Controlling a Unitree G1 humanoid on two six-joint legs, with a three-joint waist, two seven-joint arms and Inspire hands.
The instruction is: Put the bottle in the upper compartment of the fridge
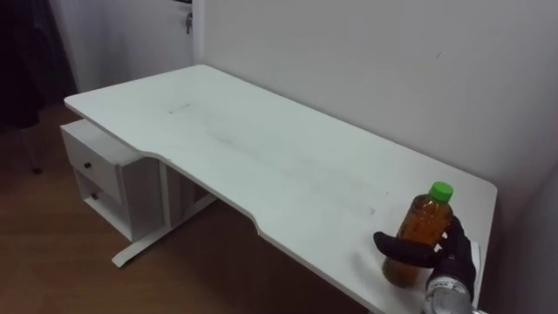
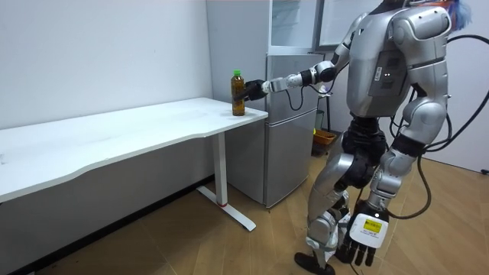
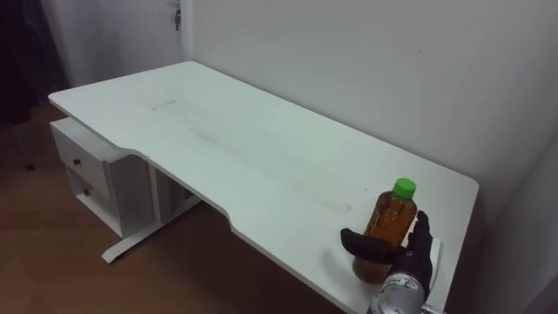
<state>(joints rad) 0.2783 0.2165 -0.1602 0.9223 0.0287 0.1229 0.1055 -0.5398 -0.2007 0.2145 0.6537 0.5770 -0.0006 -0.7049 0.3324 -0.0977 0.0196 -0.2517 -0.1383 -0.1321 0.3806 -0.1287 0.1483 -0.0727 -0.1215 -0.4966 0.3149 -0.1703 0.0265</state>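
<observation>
My right hand (image 1: 455, 255) is curled round the amber plastic bottle with the green cap (image 1: 427, 218). It stands upright at the corner of the white counter (image 1: 261, 148). My left hand (image 2: 365, 235) hangs relaxed beside my leg.

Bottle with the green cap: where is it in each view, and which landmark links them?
Left eye view: lower right, bottle on the white table, at its end.
Right eye view: lower right, same spot.
Room view: upper centre, on the table's end.
Shared landmark: the right hand, fingers curled round it.
</observation>
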